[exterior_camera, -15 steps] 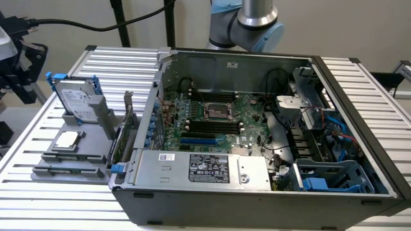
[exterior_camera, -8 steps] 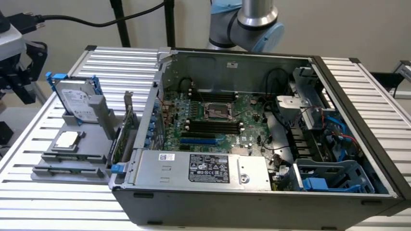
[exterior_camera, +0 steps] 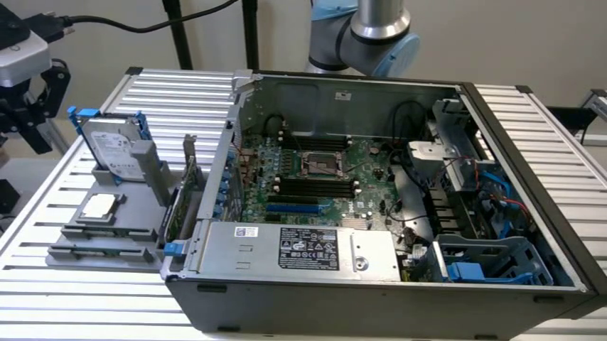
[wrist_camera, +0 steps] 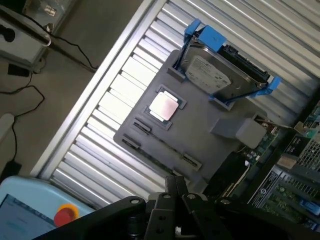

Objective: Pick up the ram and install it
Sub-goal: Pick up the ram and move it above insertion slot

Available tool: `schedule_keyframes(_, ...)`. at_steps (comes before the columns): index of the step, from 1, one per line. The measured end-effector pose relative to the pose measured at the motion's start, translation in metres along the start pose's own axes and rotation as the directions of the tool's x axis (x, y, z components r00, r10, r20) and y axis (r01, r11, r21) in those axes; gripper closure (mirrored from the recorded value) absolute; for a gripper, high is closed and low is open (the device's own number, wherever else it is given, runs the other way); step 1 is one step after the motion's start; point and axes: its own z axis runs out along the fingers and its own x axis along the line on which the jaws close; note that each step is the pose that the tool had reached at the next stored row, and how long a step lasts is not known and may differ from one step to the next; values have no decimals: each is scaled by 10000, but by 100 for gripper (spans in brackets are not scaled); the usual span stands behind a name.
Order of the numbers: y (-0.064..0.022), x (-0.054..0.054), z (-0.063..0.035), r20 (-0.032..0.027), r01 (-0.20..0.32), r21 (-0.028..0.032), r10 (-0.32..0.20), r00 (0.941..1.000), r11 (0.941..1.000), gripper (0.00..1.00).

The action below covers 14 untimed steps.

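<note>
My gripper [wrist_camera: 175, 184] is shut, its two black fingers pressed together with nothing visible between them. It hovers above the grey parts tray [wrist_camera: 200, 135], over the tray's edge near two long narrow holders [wrist_camera: 162, 145] with end clips. In the exterior view the gripper [exterior_camera: 33, 106] is at the far left, above and beside the tray [exterior_camera: 104, 241]. The ram is out of view. The black memory slots [exterior_camera: 313, 186] lie on the motherboard inside the open computer case [exterior_camera: 379, 284].
On the tray are a silver hard drive in a blue frame [wrist_camera: 220, 70], a square processor [wrist_camera: 164, 106] and an upright expansion card [exterior_camera: 180, 199]. The case holds a power supply [exterior_camera: 303, 249] and cables. A teach pendant [wrist_camera: 30, 210] lies beyond the slatted table's edge.
</note>
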Motion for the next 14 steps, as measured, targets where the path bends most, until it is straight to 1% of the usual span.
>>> schedule_keyframes(3, 0, 0, 1, -19, 538, -11, -538, 9985, 9985, 89)
schedule_keyframes(5, 0, 0, 1, -32, 903, -19, -903, 9959, 9959, 89)
schedule_keyframes(7, 0, 0, 1, -45, 1260, -28, -1260, 9920, 9920, 89)
schedule_keyframes(10, 0, 0, 2, -64, 1798, -42, -1798, 9837, 9837, 89)
schedule_keyframes(14, 0, 0, 3, -86, 2510, -61, -2511, 9679, 9680, 89)
